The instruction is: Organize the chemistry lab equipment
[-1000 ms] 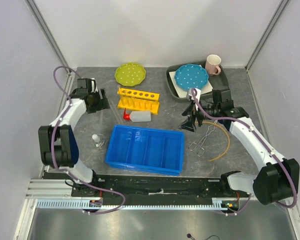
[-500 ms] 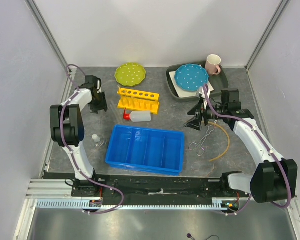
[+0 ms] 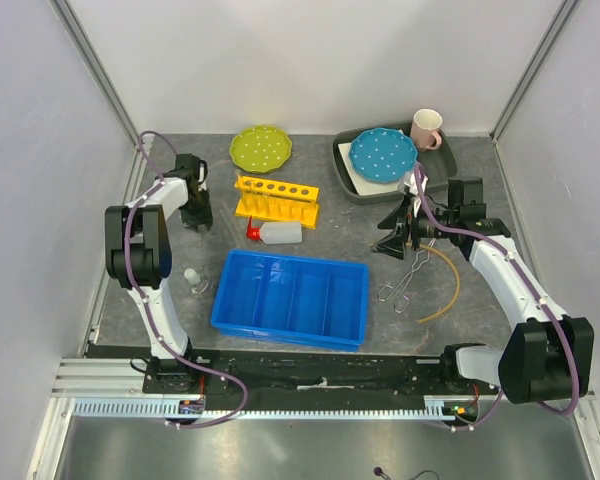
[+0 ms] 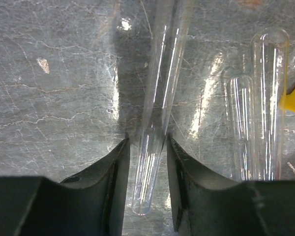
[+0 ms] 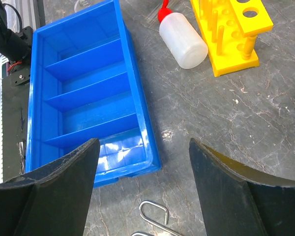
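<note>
The left hand has its fingers narrowly apart on either side of a clear glass test tube lying on the grey tabletop. Whether they clamp it I cannot tell. The right hand gapes wide and empty above the tabletop, beside the blue divided plastic tray.

Enclosure: plain white back wall, left wall and right wall, no windows seen. Two aluminium posts run up the far corners. The table carries a dark grey, marble-veined top reaching all three walls. Along its near edge sit a black bar and a white slotted duct. Below these lies a dull grey metal surface. Lighting is even from overhead, with bright glare patches on the top in the left wrist view.
</note>
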`<state>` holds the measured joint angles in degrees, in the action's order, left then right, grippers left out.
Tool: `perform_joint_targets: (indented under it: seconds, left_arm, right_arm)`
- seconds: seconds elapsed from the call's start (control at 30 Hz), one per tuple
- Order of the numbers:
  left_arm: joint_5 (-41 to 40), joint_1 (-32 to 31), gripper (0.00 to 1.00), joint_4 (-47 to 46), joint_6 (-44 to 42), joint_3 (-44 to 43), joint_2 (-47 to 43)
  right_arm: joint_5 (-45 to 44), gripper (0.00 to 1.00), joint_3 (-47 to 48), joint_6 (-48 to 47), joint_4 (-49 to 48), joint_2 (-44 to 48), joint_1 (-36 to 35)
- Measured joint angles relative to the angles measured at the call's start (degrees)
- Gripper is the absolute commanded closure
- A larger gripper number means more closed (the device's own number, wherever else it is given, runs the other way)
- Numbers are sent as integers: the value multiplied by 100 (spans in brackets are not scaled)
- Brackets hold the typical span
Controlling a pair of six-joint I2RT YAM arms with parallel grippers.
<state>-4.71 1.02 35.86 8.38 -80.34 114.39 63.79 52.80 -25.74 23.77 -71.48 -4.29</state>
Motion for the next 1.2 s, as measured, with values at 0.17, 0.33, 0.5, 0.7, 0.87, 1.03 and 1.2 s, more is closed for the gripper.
perform_joint_targets:
  seconds: [0.17,0.33,0.5,0.7,0.87,1.03,1.2]
  left_arm:
    - [-127,-68,79,9,-92,-35,13]
    - [-267,-70,87,11,-142,-42,15]
    - [-404,-70,89,-4,-144,-28,-127]
    - [-398,-59,90,-188,-142,249,-1029]
    - [-195,-59,91,-481,-131,831,-2111]
    - [407,-48,91,-669,-72,1700,-3338]
    - [1613,-44,92,-1045,35,2651,-4872]
  right_arm:
    - [63,20,-52,2,-20,2,101]
    - [90,20,-81,2,-20,2,203]
    - [127,20,-98,4,-28,2,310]
    - [229,19,-173,4,-59,24,378]
    - [238,19,-177,4,-59,61,380]
    - [236,19,-37,-94,227,76,382]
    - [234,14,1126,-914,1615,-256,382]
